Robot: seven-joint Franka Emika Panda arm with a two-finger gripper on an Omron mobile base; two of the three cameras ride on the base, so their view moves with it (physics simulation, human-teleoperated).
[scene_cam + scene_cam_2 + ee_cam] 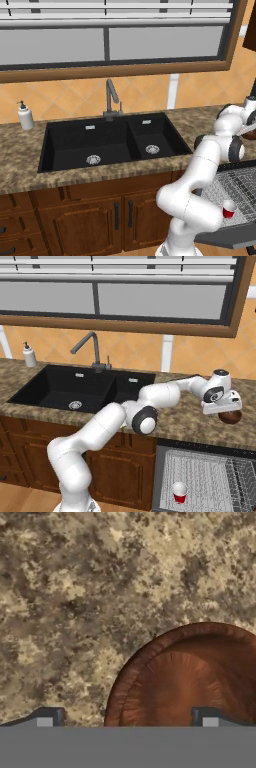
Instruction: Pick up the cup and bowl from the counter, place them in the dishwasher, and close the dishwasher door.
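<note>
Jaws (127,717) stood wide open and held nothing as you hung them just above the brown bowl (190,677) on the bench (75,602). One fingertip (47,718) was over bare stone, the other (207,718) over the bowl's inside, so its near rim lay between them. Judging by looks, the bowl was rigid, smooth and likely slippery; you would do best pinching that rim. Your red cup (179,492) already stood in the dishwasher (200,476) rack.

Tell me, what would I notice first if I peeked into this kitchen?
The big white robot arm stretching over the counter, its open jaws right above a brown bowl. Then the little red cup already standing in the open dishwasher's rack, and the black sink on the left.
</note>
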